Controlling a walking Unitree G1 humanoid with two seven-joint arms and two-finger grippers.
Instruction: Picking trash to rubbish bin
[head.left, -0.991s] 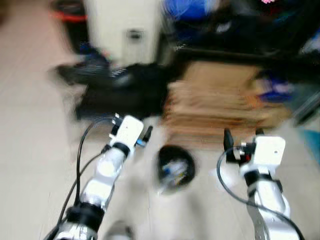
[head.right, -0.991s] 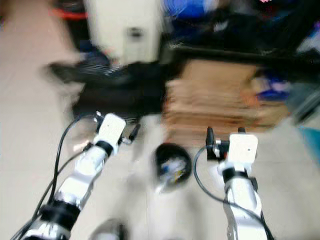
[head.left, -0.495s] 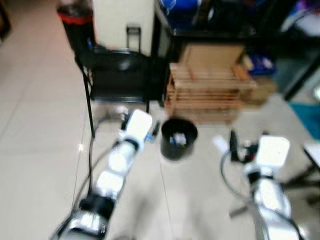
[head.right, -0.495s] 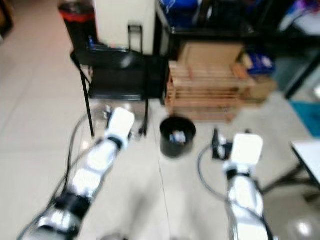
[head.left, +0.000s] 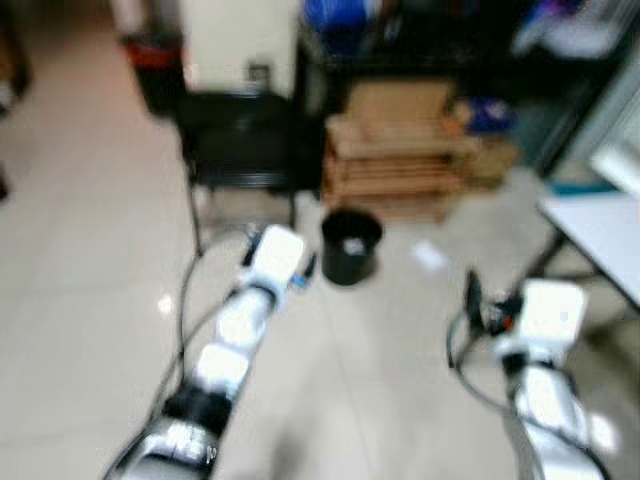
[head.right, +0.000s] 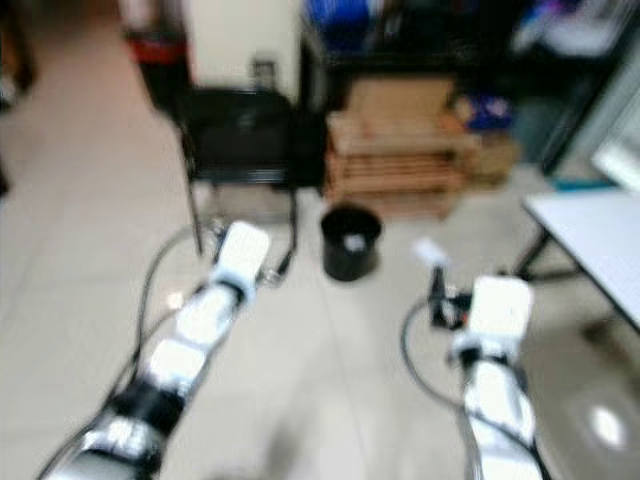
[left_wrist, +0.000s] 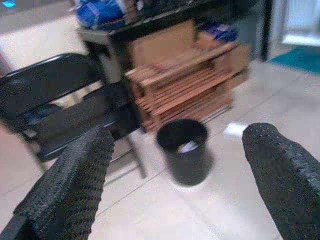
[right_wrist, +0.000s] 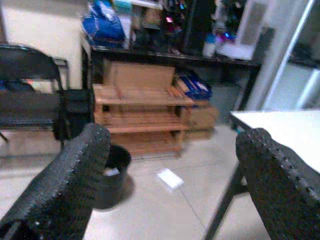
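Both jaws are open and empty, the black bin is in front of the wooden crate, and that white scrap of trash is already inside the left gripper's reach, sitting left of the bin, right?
Not quite: the white scrap lies on the floor to the right of the black bin, not left, as the left eye view shows. The rest holds: the left gripper and right gripper stand open and empty, and the bin sits before the wooden crate.

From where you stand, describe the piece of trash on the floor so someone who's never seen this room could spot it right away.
Find the stack of wooden pallets against the dark shelving, then the black rubbish bin on the pale tiles in front of it. Beside the bin, toward the white table, a small flat white scrap lies alone on the floor. It is outside the bin.
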